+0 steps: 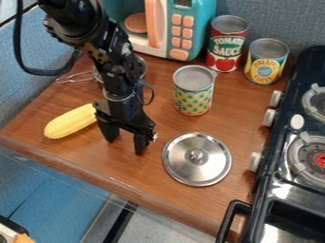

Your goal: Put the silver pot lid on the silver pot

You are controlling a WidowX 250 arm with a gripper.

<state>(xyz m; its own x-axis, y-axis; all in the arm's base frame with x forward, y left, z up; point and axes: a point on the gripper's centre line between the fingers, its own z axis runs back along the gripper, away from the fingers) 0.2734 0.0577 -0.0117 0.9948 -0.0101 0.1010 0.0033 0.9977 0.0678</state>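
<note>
Beside the single silver lid (198, 163), one tool (126, 146) hangs, two fingers apart. Beyond the lid stand three cans (193, 97); wood separates lid from worktop (95, 166) edge.

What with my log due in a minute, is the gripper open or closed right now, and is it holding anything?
Gripper: open, its two fingers apart, holding nothing.
</note>
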